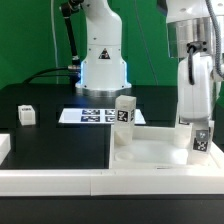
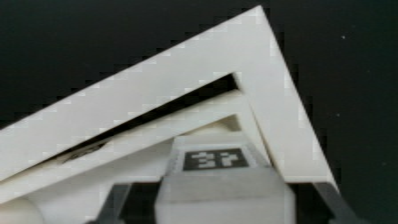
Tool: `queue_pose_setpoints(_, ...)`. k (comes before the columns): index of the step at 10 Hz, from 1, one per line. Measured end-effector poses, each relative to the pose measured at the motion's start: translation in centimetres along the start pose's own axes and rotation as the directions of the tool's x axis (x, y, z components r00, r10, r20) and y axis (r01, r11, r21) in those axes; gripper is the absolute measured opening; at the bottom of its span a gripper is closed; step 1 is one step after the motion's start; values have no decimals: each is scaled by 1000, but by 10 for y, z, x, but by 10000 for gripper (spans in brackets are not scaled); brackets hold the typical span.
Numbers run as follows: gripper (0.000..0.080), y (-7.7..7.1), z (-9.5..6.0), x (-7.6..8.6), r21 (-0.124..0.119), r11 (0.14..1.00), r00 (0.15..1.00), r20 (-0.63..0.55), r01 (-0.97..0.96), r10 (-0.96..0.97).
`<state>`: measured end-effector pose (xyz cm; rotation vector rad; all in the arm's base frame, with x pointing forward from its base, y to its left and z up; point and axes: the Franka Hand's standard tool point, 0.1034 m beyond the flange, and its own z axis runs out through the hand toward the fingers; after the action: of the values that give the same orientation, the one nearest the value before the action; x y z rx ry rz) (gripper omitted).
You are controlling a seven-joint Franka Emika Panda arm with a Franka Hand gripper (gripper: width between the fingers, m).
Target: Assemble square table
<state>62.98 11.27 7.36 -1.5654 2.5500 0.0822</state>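
The square table top (image 1: 160,152), a white tray with a raised rim, lies at the exterior view's front right. One white tagged leg (image 1: 124,117) stands upright on its far left corner. My gripper (image 1: 201,127) is shut on a second tagged leg (image 1: 202,141) and holds it upright at the top's right corner. I cannot tell whether it touches the top. In the wrist view the held leg (image 2: 217,165) sits between my fingers (image 2: 121,205), with a corner of the top (image 2: 249,70) beyond it. A third leg (image 1: 26,115) lies on the black table at the left.
The marker board (image 1: 95,115) lies flat in front of the robot base (image 1: 102,65). Long white border rails run along the front (image 1: 90,183) and the left edge (image 1: 4,148). A green backdrop stands behind.
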Motion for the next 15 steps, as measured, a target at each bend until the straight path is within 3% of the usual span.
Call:
queue_pose_setpoints(1, 294, 0, 0, 1, -1, 1000, 1000, -4, 28, -28)
queue_pose_setpoints(2, 368, 1, 1, 2, -2, 1000, 1000, -4, 28, -28)
queue_pose_setpoints(3, 368, 0, -1, 1, 1, 999, 999, -2, 40, -40)
queue_pose_setpoints(4, 551, -2, -10, 1, 11, 998, 998, 9, 68, -68)
queue_pose_setpoints(5, 551, 0, -22, 4, 25, 996, 995, 26, 91, -91)
queue_pose_setpoints(6, 627, 2, -36, 9, 31, 992, 992, 37, 119, -120)
queue_pose_setpoints(8, 645, -3, -65, 28, 55, 984, 984, 55, 167, -170)
queue_pose_setpoints(9, 648, -13, -79, 37, 68, 982, 982, 59, 178, -182)
queue_pose_setpoints(10, 648, -19, -82, 44, 76, 983, 983, 55, 169, -173)
queue_pose_setpoints(15, 648, -16, -78, 43, 72, 980, 981, 50, 184, -188)
